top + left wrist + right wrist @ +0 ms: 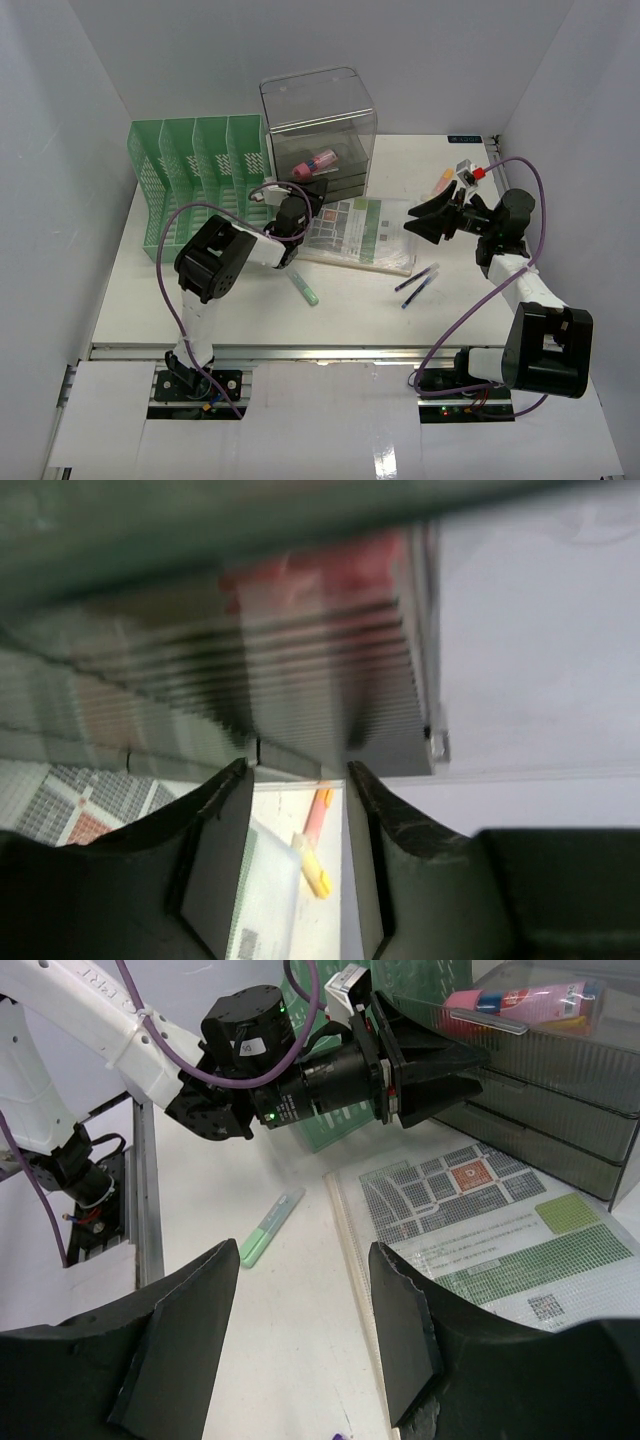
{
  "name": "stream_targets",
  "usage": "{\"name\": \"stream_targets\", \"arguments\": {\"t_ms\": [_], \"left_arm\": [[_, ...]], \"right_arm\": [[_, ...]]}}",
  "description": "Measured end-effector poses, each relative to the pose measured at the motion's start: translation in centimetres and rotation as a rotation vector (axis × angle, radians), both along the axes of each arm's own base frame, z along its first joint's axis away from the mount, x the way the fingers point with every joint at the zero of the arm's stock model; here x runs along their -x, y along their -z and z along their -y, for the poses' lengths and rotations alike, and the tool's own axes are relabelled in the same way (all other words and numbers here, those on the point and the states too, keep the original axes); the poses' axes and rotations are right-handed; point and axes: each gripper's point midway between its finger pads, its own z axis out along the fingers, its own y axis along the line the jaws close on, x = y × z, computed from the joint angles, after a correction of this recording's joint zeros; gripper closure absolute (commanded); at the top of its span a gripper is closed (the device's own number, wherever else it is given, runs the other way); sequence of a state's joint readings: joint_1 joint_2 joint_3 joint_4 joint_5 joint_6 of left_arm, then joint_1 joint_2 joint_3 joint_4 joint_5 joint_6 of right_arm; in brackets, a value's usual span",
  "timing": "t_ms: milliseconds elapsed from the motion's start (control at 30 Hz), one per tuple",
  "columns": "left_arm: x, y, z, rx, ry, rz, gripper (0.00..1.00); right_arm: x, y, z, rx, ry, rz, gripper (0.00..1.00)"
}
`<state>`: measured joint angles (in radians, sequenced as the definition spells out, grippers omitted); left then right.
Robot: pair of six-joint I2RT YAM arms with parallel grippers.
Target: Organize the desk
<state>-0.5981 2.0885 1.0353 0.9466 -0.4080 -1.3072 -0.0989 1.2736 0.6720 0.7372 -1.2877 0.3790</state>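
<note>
Done: pink tube [316, 161] in drawer box [320, 120].
Left for me: green highlighter [304, 290], pens [416, 283] on desk [200, 310].
Left gripper [297, 770], right gripper [302, 1252]: both agape, empty.

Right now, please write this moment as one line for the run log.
left pincer: open, at drawer box front | right pincer: open, above desk | green pen: lying on desk

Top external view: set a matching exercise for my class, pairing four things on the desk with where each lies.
Things: 1 green file rack; 2 green marker; 3 two dark pens; 4 pink item.
Places: A in the clear drawer box; B far left of the desk; C by the right corner of the printed sheet; D beside the left arm.
Pairs: 1-B; 2-D; 3-C; 4-A.
</note>
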Motion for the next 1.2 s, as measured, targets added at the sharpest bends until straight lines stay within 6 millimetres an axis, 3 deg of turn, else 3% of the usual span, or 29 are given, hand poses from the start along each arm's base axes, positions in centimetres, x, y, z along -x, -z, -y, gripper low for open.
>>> {"name": "stream_targets", "arguments": {"t_ms": [467,867,1033,1200], "left_arm": [[-0.6,0.5,-0.1,0.027,-0.006,-0.028,1.00],[0.5,0.6,0.6,0.051,0.044,-0.020,1.00],[1.7,0.7,1.3,0.057,0.066,-0.011,1.00],[4.3,0.8,2.4,0.055,0.111,-0.017,1.00]], "right_arm": [[-0.1,-0.3,0.3,-0.006,0.008,0.003,0.39],[0.0,0.0,0.3,-0.007,0.009,0.002,0.39],[0.0,0.0,0.3,-0.007,0.009,0.002,0.38],[0.0,0.0,0.3,-0.006,0.012,0.004,0.38]]}}
